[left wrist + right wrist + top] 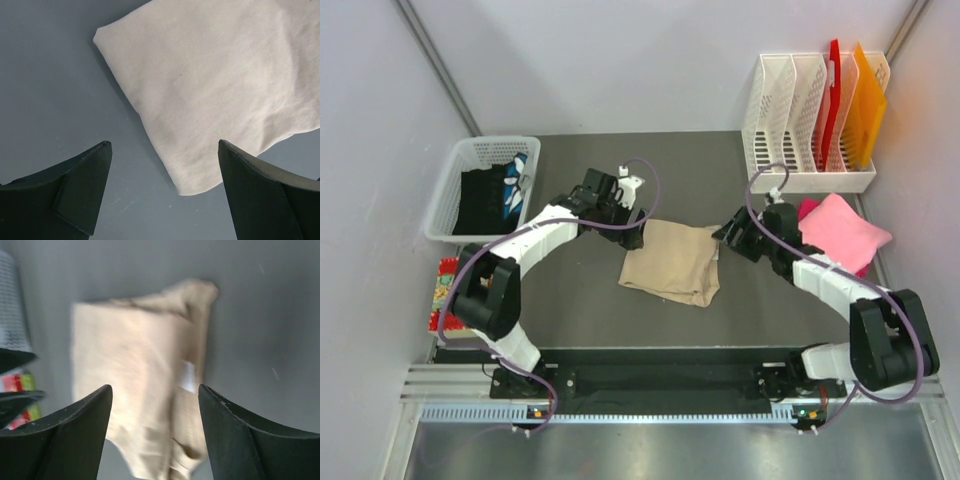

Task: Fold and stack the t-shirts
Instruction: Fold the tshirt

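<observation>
Likely lab: bare-walled robot table (pixel 570 310)

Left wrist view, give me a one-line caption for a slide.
Open left gripper hovering over a corner of the folded beige t-shirt on the grey table.

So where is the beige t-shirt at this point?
In the top view the folded beige t-shirt lies at the middle of the table, between the open left hand and the open right hand, held by neither.

Walls: pale grey walls (pixel 620 60) are closing in the top, left and right of the frame.
Corners: thin grey struts (pixel 437 65) are slanting down from both upper corners.
Worktop: the dark grey worktop (pixel 570 310) is filling the centre.
Front: a silver rail (pixel 440 385) is running along the bottom.
Light: even, soft light is falling.
</observation>
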Motion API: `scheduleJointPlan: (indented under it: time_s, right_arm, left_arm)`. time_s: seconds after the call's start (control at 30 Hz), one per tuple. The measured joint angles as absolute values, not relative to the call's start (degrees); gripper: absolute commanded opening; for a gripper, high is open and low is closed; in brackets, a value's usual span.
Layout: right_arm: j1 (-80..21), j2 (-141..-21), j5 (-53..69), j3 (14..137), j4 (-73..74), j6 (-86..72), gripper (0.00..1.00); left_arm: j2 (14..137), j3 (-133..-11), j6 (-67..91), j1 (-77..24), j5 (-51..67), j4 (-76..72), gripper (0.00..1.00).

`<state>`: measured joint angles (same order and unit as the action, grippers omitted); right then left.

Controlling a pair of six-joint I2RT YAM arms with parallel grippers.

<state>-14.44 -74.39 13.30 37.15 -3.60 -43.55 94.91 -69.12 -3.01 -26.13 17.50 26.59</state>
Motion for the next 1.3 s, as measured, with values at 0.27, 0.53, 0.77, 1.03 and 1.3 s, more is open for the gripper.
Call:
scheduleJointPlan:
  time_s: [0.27,0.53,0.77,1.03,1.3]
  right_arm:
    - [-14.28,-81.34,14.72,31.22,-6.22,-45.17,0.72]
    - [-14.09,-87.92,18.87,31.62,-17.74,-47.18,0.72]
    - [-14.61,-94.17,22.46,32.4,-28.01,-49.34,0.72]
    - [-16.21,-97.01,22.57,33.47,-31.35,-50.54,0.63]
    - [-20.34,-100.97,21.47,36.91,-31.77,-51.22,0.45]
  left_arm:
    - [96.99,-69.12,-3.2,-26.98,17.5,25.76,0.91]
    - [97.03,-69.12,-3.22,-27.38,17.19,25.58,0.91]
    - [97.58,-69.21,-3.22,-27.81,17.26,25.45,0.9]
    - [102.87,-69.25,-3.2,-30.28,16.8,24.58,0.89]
    - [106.04,-69.25,-3.2,-32.36,15.07,23.97,0.89]
